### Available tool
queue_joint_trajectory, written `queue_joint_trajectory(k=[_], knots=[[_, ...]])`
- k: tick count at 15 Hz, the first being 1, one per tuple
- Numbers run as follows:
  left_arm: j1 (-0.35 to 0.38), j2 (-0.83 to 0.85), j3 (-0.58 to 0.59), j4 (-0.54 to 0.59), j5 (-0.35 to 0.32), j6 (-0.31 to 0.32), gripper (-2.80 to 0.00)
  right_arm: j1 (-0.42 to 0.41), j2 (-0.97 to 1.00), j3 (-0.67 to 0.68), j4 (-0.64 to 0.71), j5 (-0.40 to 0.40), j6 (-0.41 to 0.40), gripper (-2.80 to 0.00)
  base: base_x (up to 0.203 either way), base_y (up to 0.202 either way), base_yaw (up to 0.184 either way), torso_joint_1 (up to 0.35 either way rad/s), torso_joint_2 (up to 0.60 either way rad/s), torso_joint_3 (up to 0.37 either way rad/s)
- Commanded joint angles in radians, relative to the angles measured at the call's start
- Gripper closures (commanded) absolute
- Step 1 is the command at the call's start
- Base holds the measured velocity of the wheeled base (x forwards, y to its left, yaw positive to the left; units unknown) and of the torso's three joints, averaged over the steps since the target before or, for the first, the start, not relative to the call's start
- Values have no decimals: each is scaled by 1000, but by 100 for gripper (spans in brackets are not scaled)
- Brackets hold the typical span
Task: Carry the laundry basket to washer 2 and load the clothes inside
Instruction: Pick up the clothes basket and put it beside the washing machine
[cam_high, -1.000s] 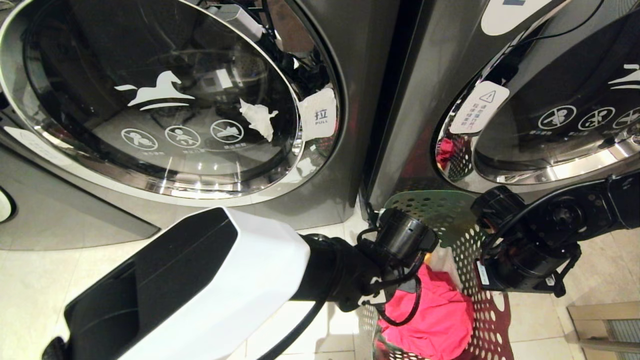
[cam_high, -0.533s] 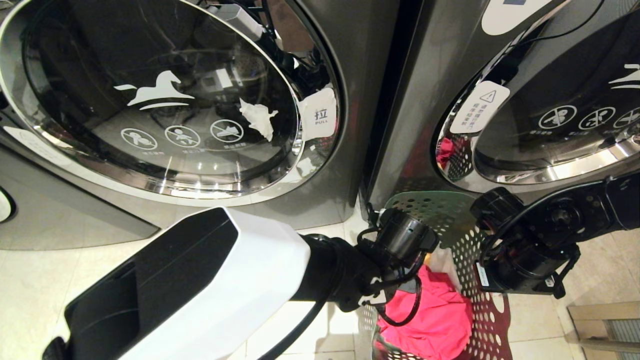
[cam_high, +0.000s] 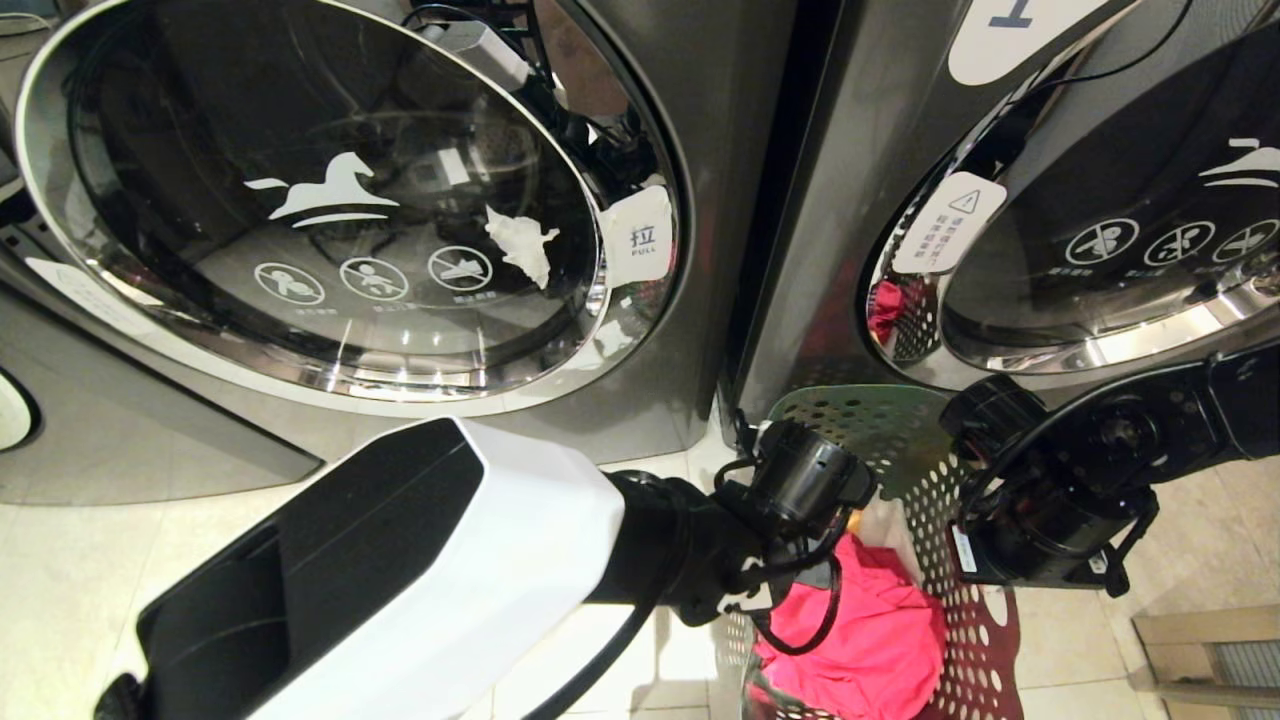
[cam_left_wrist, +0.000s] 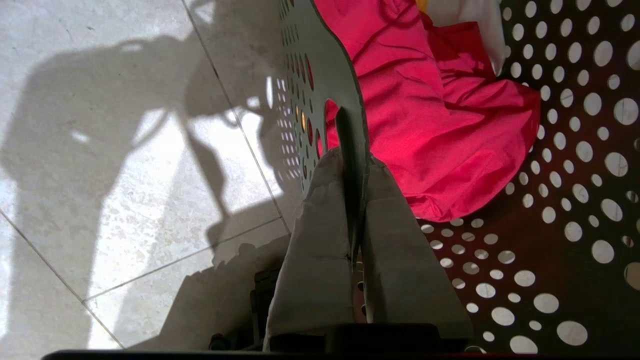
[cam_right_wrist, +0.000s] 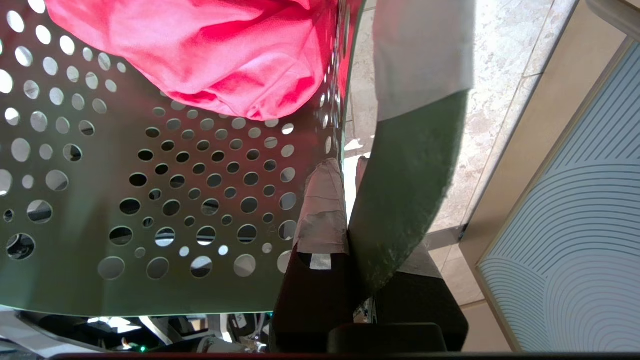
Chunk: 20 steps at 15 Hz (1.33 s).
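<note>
Taped pale fingers (cam_left_wrist: 320, 235) of the left gripper (cam_left_wrist: 352, 170) are clamped on the thin wall of the laundry basket (cam_left_wrist: 320, 65), one finger outside and one inside; in the head view this gripper is hidden behind its own black wrist. On the far side the right gripper (cam_right_wrist: 345, 175) is likewise pinched on the basket's opposite wall, its outer finger largely covered by the green rim. Both arms reach down, the left with its white forearm (cam_high: 440, 570) low on the left, the right coming in black from the right edge. Between them the basket sits over pale floor tiles (cam_left_wrist: 125, 200), cut off at the near edge. Of the clothes (cam_high: 860, 630), the pink-red garment shows plainly; only slivers of white and orange peek out. Just beyond stand two dark washers: the left washer (cam_high: 330, 200) shows no numeral, and the right washer's label (cam_high: 1010, 30) is cropped, but its 1 is readable.
</note>
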Motion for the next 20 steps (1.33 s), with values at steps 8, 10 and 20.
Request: queue_joint_trajectory(k=[8, 10, 20], knots=[[-3, 3, 4, 1, 9, -2, 0, 0, 0, 4, 3, -1, 2, 0, 0, 0, 0, 0, 0, 0], [-1, 4, 4, 0, 9, -2, 0, 0, 0, 6, 3, -1, 2, 0, 0, 0, 0, 0, 0, 0], [3, 27, 1, -2, 10, -13, -280, 0, 33, -1, -33, -3, 2, 0, 0, 0, 0, 0, 0, 0]])
